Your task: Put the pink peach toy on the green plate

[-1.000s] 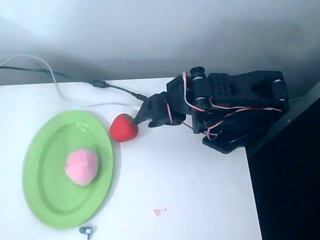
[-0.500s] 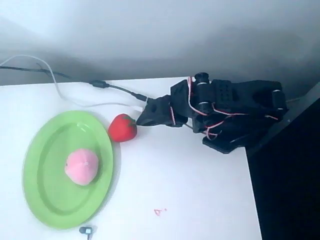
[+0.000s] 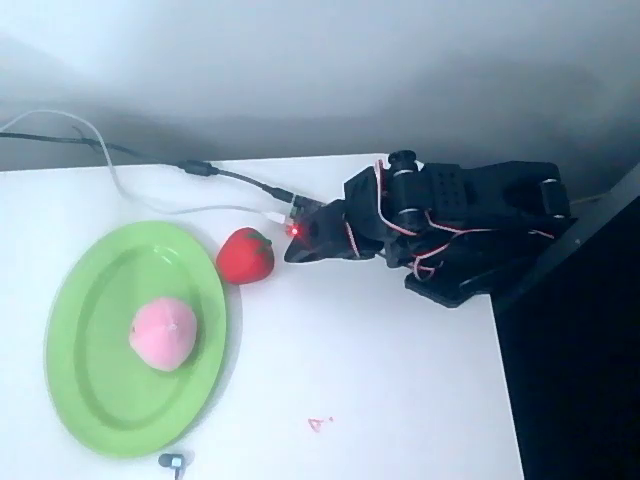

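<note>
The pink peach toy lies on the green plate, a little right of the plate's middle, in the overhead view. The black arm is folded back at the right side of the table. Its gripper points left, a short way right of a red strawberry toy and apart from it. The fingers look drawn together with nothing between them. A small red light glows on the circuit board beside the gripper.
The red strawberry toy rests just off the plate's upper right rim. Black and white cables run along the table's back edge. A small dark object sits at the front edge. The table's right edge drops into dark space.
The gripper has drawn back to the right, off the red strawberry toy, and the arm has folded in. The strawberry shifted slightly left. A red light now shows on the circuit board beside the gripper.
</note>
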### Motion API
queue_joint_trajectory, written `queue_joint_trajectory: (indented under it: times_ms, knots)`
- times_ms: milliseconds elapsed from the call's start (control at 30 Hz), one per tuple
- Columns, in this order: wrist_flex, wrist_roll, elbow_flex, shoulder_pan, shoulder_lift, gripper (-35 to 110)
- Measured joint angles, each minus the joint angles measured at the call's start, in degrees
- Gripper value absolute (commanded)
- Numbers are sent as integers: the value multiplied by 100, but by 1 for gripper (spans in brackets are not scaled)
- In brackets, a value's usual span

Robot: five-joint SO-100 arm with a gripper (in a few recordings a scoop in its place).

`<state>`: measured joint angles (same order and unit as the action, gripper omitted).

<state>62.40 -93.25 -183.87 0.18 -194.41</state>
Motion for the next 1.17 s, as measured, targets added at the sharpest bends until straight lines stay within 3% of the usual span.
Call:
queue_joint_trajectory:
  times_ms: [500, 1167]
  knots:
    - [949, 773, -79, -255, 0, 0]
    - [993, 773, -79, -281, 0, 0]
